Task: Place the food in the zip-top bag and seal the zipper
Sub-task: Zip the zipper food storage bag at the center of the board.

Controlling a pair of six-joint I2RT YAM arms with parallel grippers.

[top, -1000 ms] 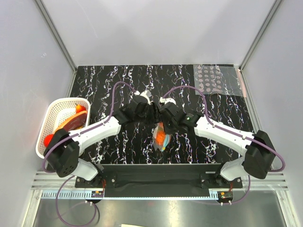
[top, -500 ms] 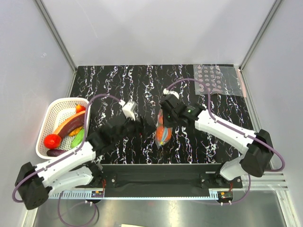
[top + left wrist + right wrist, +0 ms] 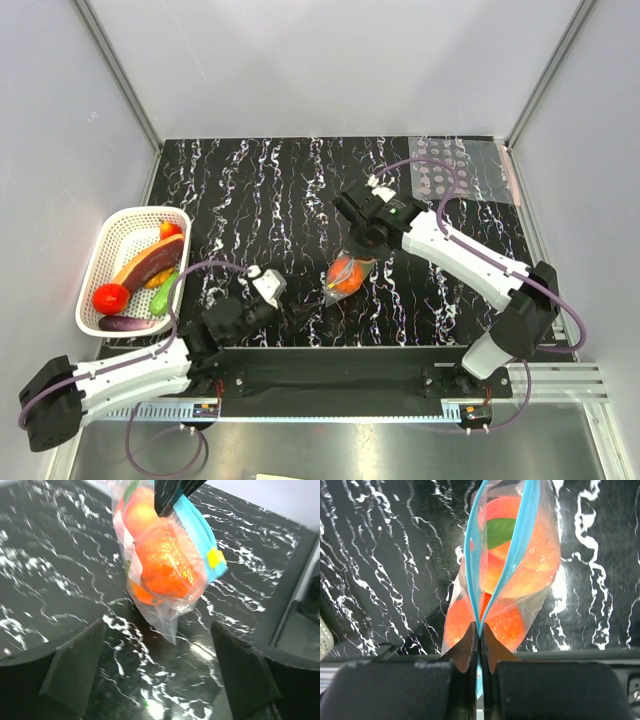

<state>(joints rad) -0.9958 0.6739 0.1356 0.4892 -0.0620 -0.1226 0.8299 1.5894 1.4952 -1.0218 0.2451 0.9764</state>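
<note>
Top external view: zip-top bag [image 3: 345, 272] hung from the right jaws over the middle of the bench [image 3: 250, 180], nearer its near edge than its far one. Right jaws clenched on the bag's top edge. Packed with the food [image 3: 343, 276], orange through the clear plastic. Cannot tell whether the bag's lowest corner touches the bench.

Right wrist view: pinched tight on one end of the light blue zipper [image 3: 520, 535]. Beyond the pinch, two blue strips parted into a narrow V, unsealed along that stretch. Inside, orange fruit [image 3: 505, 622] nearest the jaws, green patch [image 3: 500, 532] farther in, peach-pink tone alongside.

Left wrist view: left jaws released, fingers [image 3: 75, 667] spread wide, nothing between them, low over the bench by its near edge. Bag ahead of them and apart. Small yellow tab [image 3: 216, 557] on the blue strip.

Elsewhere, top external: white basket [image 3: 95, 262] at the bench's left edge, holding red tomato [image 3: 110, 297], purple eggplant [image 3: 125, 323] and other toy produce. Clear dotted sheet [image 3: 460, 170] flat at the far right corner.
</note>
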